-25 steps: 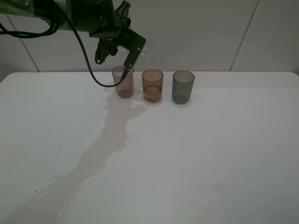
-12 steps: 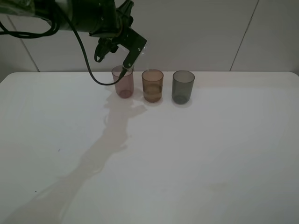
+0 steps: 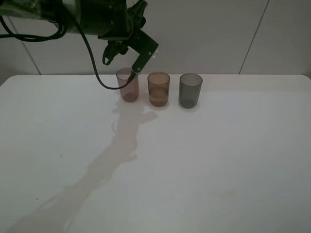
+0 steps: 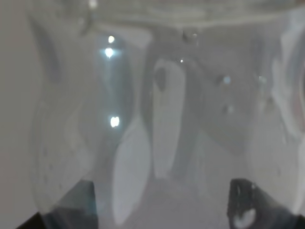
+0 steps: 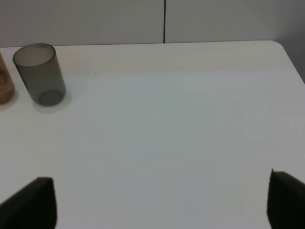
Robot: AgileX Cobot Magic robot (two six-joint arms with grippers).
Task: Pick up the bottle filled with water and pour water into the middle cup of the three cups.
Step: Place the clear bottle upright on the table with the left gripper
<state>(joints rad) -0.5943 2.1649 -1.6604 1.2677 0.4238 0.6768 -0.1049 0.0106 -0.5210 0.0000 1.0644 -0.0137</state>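
Observation:
My left gripper [image 3: 141,51] hangs in the air above and between the pinkish-mauve cup [image 3: 128,85] and the amber middle cup [image 3: 159,89]. It is shut on the clear bottle [image 4: 157,109], which fills the left wrist view between the dark fingertips [image 4: 71,207]. The bottle barely shows in the exterior view. No water stream is visible. The amber cup has some liquid in its bottom. The dark grey-green cup [image 3: 190,90] stands to the right of it and also shows in the right wrist view [image 5: 40,73]. My right gripper [image 5: 157,202] is open and empty over bare table.
The three cups stand in a row near the far edge of the white table [image 3: 194,165], close to the back wall. The left arm's black cable [image 3: 92,63] hangs beside the pinkish-mauve cup. The table's right corner [image 5: 281,47] shows in the right wrist view.
The thin water stream falling toward the amber cup has stopped. My left gripper has shifted slightly to the right with the bottle. The cups have not moved.

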